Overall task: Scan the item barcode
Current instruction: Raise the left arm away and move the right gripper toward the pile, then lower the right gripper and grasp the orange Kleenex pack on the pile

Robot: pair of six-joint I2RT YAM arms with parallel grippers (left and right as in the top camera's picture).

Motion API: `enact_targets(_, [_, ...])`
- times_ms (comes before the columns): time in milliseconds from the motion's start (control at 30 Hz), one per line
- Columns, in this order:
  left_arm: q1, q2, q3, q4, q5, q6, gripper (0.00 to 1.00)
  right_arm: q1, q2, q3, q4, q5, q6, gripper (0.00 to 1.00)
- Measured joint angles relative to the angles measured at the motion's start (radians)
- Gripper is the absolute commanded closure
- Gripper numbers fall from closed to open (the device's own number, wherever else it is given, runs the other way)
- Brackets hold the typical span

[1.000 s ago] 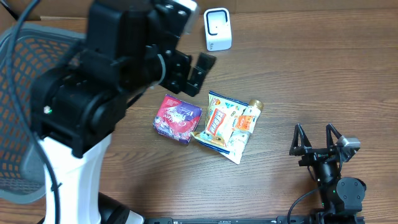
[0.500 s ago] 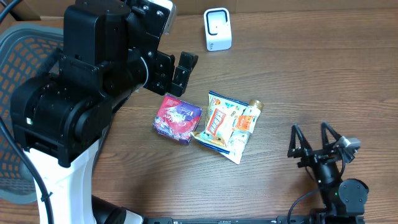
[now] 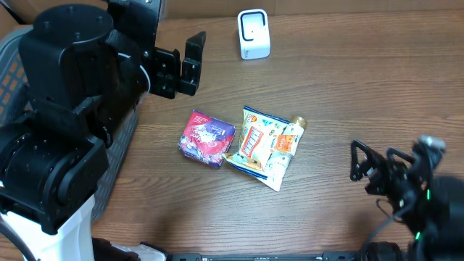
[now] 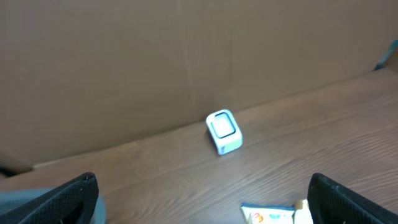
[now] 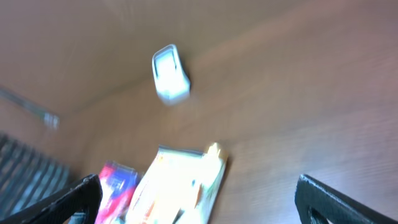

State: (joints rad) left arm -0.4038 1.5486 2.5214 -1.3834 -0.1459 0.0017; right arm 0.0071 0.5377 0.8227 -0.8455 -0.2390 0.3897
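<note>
Wooden counter (image 3: 348,87) holds snack packet (image 3: 264,145), pink box (image 3: 206,138) and white scanner (image 3: 254,34). Left gripper (image 3: 190,61) and right gripper (image 3: 373,165) hover, jaws wide, empty. Nothing looks picked yet; next, I'd say, grasp an item.

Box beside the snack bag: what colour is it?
The box is magenta-pink with purple and white print, best seen in the overhead view.

The right wrist view is motion-smeared; the snack packet (image 5: 180,186) and pink box (image 5: 117,185) run off its bottom edge. Overhead, the left arm (image 3: 65,123) hides most of the grey basket (image 3: 13,58).
</note>
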Motion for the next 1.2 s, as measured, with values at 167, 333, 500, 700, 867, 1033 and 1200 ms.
enact_targets(167, [0.0,0.003,0.0,-0.068,-0.055,0.0,0.0,0.0,0.362,0.193,-0.129,-0.193,-0.001,0.0])
enact_targets(333, [0.0,0.003,0.0,-0.113,-0.079,0.0,0.0,0.014,0.629,0.205,-0.153,-0.307,-0.066,0.0])
enact_targets(500, [0.0,0.003,0.0,-0.12,-0.085,0.0,0.0,0.14,0.806,0.204,-0.089,-0.335,-0.132,0.01])
enact_targets(700, [0.0,0.003,0.0,-0.151,-0.095,0.0,0.0,0.257,0.917,0.204,0.0,-0.352,-0.126,0.14])
enact_targets(867, [0.0,0.003,0.0,-0.172,-0.106,0.0,0.0,0.297,0.954,0.203,0.053,-0.296,-0.129,0.15])
enact_targets(1033, [0.0,0.003,0.0,-0.183,-0.113,0.0,0.0,0.308,0.954,0.194,0.064,-0.195,-0.128,0.14])
enact_targets(1200, [0.0,0.003,0.0,-0.19,-0.113,0.0,0.0,0.307,0.954,0.132,0.151,-0.132,-0.1,0.14])
